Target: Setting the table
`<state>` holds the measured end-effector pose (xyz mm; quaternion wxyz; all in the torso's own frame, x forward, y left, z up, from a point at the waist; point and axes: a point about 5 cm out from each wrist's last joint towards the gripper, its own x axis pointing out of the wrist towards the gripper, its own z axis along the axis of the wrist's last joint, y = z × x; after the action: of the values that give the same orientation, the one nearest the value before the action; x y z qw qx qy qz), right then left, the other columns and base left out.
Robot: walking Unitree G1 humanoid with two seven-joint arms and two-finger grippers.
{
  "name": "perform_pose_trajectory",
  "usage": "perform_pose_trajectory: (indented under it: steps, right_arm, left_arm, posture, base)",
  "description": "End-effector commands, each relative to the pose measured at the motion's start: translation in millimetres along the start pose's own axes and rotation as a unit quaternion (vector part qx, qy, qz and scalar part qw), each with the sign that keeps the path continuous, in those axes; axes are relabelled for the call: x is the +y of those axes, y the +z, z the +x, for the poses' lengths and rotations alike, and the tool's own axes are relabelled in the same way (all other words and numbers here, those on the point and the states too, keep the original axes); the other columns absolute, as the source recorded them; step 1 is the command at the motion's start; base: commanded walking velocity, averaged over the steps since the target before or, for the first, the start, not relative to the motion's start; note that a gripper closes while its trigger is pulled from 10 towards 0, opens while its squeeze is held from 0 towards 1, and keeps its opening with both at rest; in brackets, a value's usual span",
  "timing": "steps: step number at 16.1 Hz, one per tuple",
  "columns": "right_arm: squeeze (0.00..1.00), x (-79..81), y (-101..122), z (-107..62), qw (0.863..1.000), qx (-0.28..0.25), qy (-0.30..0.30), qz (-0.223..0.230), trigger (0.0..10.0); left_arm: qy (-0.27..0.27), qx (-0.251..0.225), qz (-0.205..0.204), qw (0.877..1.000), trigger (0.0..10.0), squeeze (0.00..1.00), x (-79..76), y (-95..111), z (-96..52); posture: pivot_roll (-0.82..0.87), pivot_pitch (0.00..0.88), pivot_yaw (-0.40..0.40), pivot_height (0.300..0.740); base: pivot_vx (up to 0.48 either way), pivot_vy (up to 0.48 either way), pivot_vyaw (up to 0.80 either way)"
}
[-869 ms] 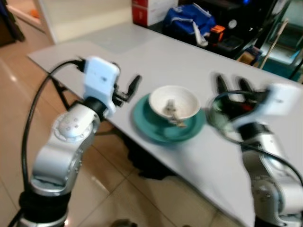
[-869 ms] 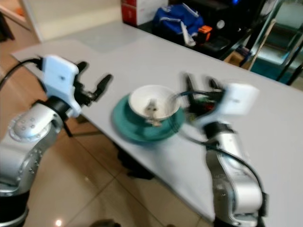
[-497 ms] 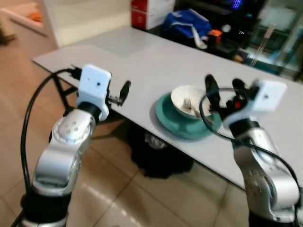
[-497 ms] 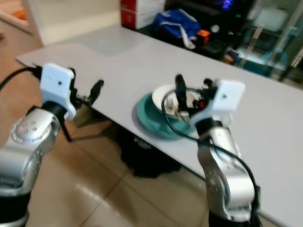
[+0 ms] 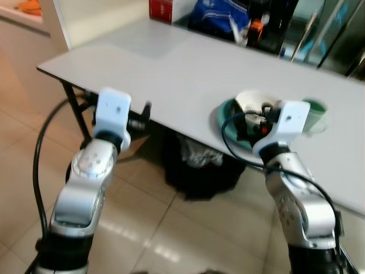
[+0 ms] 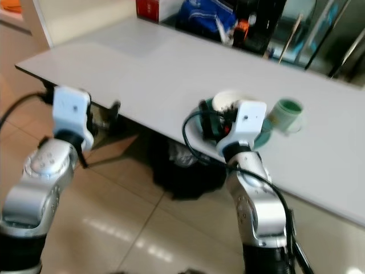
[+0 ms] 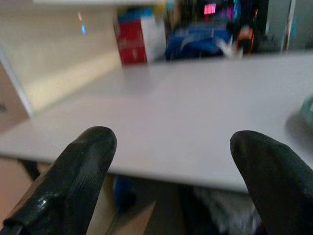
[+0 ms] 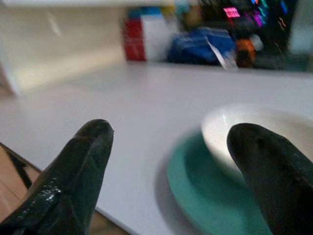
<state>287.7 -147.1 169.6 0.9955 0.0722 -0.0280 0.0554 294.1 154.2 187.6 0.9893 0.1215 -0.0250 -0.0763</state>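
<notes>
Right pincer [image 8: 166, 161], fingers spread wide and empty, points at my white bowl [image 8: 254, 132] sitting in the teal plate [image 8: 205, 196] near the worktop [image 5: 171, 68] edge; left pincer [image 7: 171, 166] gapes empty.

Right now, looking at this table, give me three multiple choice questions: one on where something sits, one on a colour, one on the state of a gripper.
1. Where does the white bowl sit?
A. on the green plate
B. on the floor
C. on the red box

2. What colour is the cup beside the plate?
A. red
B. green
C. black

3. How is the right gripper?
A. shut on the bowl
B. shut on a fork
C. open, holding nothing

Answers: 1 A, the bowl rests on the plate on the table. 2 B, the cup is pale green in the right eye view. 3 C, the right wrist view shows its two fingers spread wide apart with nothing between them.
</notes>
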Motion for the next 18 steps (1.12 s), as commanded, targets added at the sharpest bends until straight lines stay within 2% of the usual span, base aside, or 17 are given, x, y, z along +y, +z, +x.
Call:
perform_pose_trajectory:
  steps: [1,2,4,5,6,7,8,9,10,11,12,13,14,16,18]
  right_arm:
    - [0.00,-10.3,2.5,1.5,1.000,-0.008,-0.023,-0.005,10.0]
    - [0.00,-11.6,3.0,1.3,1.000,-0.009,-0.026,-0.004,10.0]
    - [0.00,-17.5,-7.4,-0.4,0.998,-0.001,-0.025,-0.061,10.0]
    - [0.00,-23.3,-14.1,-2.4,0.998,0.007,-0.022,-0.051,10.0]
    - [0.00,-27.3,-16.5,-3.0,0.998,0.008,-0.029,-0.049,10.0]
    - [0.00,-30.2,-18.4,-3.4,0.998,0.012,-0.036,-0.054,10.0]
    - [0.00,-38.8,-29.4,-5.3,0.997,0.031,-0.056,-0.032,10.0]
    - [0.00,-44.7,-40.4,-7.5,0.996,0.047,-0.079,0.019,10.0]
    - [0.00,-46.9,-46.4,-8.1,0.991,0.050,-0.100,0.071,10.0]
    - [0.00,-50.0,-50.2,-8.7,0.986,0.052,-0.131,0.084,10.0]
    - [0.00,-49.7,-53.7,-9.3,0.985,0.056,-0.141,0.084,10.0]
    - [0.00,-45.7,-56.3,-9.4,0.985,0.054,-0.129,0.099,10.0]
    - [0.00,-43.9,-59.1,-11.4,0.982,0.058,-0.148,0.105,10.0]
    - [0.00,-38.9,-63.1,-13.3,0.980,0.066,-0.129,0.135,10.0]
    - [0.00,-38.1,-63.9,-14.1,0.984,0.054,-0.126,0.112,10.0]
  left_arm:
    - [0.020,0.005,-0.003,1.000,10.0,0.00,8.1,-4.6,-5.3]
    - [0.024,0.004,-0.005,1.000,10.0,0.00,9.1,-5.2,-6.1]
    - [0.033,0.014,-0.012,0.999,10.0,0.00,3.5,-18.3,-3.3]
    - [0.031,0.029,-0.018,0.999,10.0,0.00,-2.5,-29.3,-2.3]
    - [0.037,0.033,-0.006,0.999,10.0,0.00,-3.7,-32.6,-2.9]
    - [0.031,0.037,-0.012,0.999,10.0,0.00,-5.4,-34.5,-3.5]
    - [0.027,0.041,-0.014,0.999,10.0,0.00,-8.4,-40.3,-4.9]
    - [0.045,0.042,-0.025,0.998,10.0,0.00,-6.8,-46.3,-4.4]
    - [0.064,0.052,-0.057,0.995,10.0,0.00,-3.2,-51.4,-3.2]
    - [0.066,0.052,-0.070,0.994,10.0,0.00,-2.5,-53.0,-2.9]
    - [0.090,0.043,-0.063,0.993,10.0,0.00,0.4,-53.2,-3.7]
    - [0.090,0.047,-0.049,0.994,10.0,0.00,2.1,-55.5,-3.8]
    - [0.079,0.049,-0.037,0.995,10.0,0.00,2.7,-57.4,-4.7]
    - [0.056,0.039,-0.044,0.997,10.0,0.04,1.8,-57.6,-5.4]
    - [0.048,0.035,-0.041,0.997,10.0,0.00,0.8,-54.9,-4.2]
  posture:
    - [0.07,0.070,-0.083,0.740]
    - [0.07,0.072,-0.083,0.740]
    - [0.06,0.085,-0.079,0.740]
    - [0.06,0.090,-0.073,0.740]
    - [0.06,0.093,-0.070,0.740]
    - [0.06,0.093,-0.069,0.740]
    - [0.07,0.093,-0.068,0.740]
    - [0.07,0.095,-0.068,0.740]
    - [0.07,0.095,-0.068,0.740]
    - [0.08,0.097,-0.069,0.740]
    - [0.09,0.099,-0.066,0.740]
    - [0.09,0.100,-0.058,0.740]
    - [0.08,0.103,-0.044,0.740]
    - [0.08,0.105,-0.017,0.740]
    - [0.08,0.104,-0.002,0.740]
  base:
    - [0.000,0.480,-0.80]
    - [0.000,0.480,-0.80]
    - [0.000,0.480,-0.80]
    - [0.000,0.480,-0.80]
    - [0.000,0.480,-0.80]
    - [0.000,0.480,-0.80]
    - [0.000,0.480,-0.80]
    - [0.000,0.480,-0.80]
    - [0.000,0.480,-0.80]
    - [0.000,0.480,-0.78]
    - [0.000,0.480,-0.77]
    - [0.000,0.480,-0.77]
    - [0.000,0.480,-0.79]
    - [0.000,0.480,-0.79]
    - [0.000,0.480,-0.79]
